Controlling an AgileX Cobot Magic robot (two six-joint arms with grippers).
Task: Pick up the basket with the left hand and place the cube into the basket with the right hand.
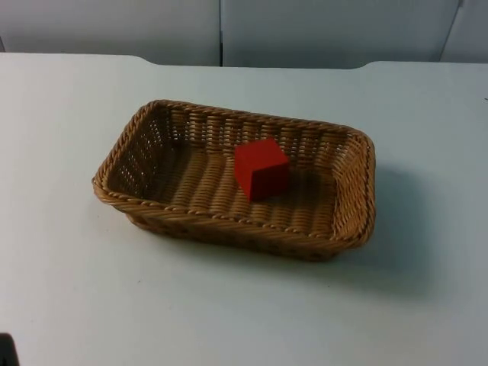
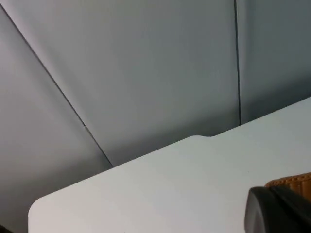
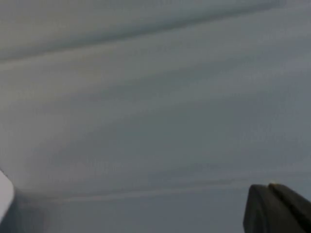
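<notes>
A brown wicker basket (image 1: 130,164) stands on the white table, a little left of the middle in the top view. A red cube (image 1: 261,168) rests on the basket's floor near its centre, slightly tilted. Nothing touches the basket or the cube. My left gripper (image 2: 278,212) is held up and away from them, facing the grey partition wall and the table's far edge, with a tan strip beside it that I cannot identify. My right gripper (image 3: 277,209) is also held up, facing the grey wall.
The grey partition wall (image 1: 221,30) closes off the table's far edge. White table top (image 1: 252,313) surrounds the basket on all sides. A small dark object (image 1: 6,351) sits at the front left corner of the top view.
</notes>
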